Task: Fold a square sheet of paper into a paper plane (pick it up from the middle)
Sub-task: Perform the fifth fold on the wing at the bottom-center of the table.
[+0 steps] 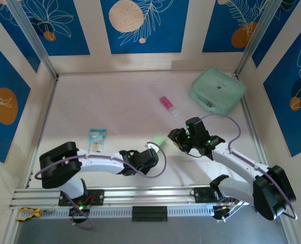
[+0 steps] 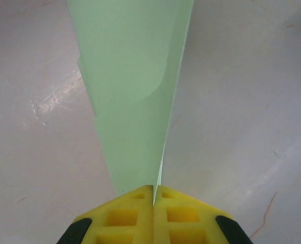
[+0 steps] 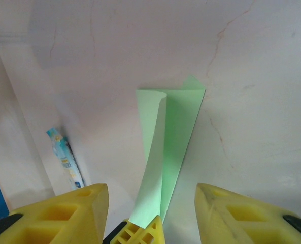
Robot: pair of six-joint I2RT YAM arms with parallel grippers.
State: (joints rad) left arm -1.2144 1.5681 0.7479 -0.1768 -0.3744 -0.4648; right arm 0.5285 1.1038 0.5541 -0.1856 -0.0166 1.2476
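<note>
A pale booth closes in the table (image 1: 114,101) on three sides, its cream walls (image 1: 191,30) hung with deep-blue panels (image 1: 140,25) printed with white leaf outlines and orange discs. Slanted aluminium posts (image 1: 31,38) mark the far corners. The tabletop is smooth, off-white with a pink cast and faintly glossy. The wrist views show thin hairline marks and a scuffed sheen on it. A ribbed metal rail (image 1: 140,195) runs along the near edge.

Two white-and-black arms reach in from that rail, the left arm (image 1: 97,162) and the right arm (image 1: 241,165), each trailing a purple cable. They meet near the table's middle.

Far right, a rounded mint-green case (image 1: 217,90) with soft corners sits against the wall.

The paper (image 1: 159,139) – thin, matte, lime-green – hangs between the arms just above the table. It is folded into a long tapering strip, with one layer curling loose. The left gripper (image 2: 154,195) has its yellow waffle-patterned pads pressed together on the strip's narrow end. The right gripper (image 1: 174,138) stands spread – its yellow fingers (image 3: 79,208) flank the strip on either side and touch nothing.

A flat blue-and-white packet (image 1: 97,140) lies to the left, near the left arm. A small pink-and-clear tube (image 1: 167,105) lies on the far side, between the paper and the case.
</note>
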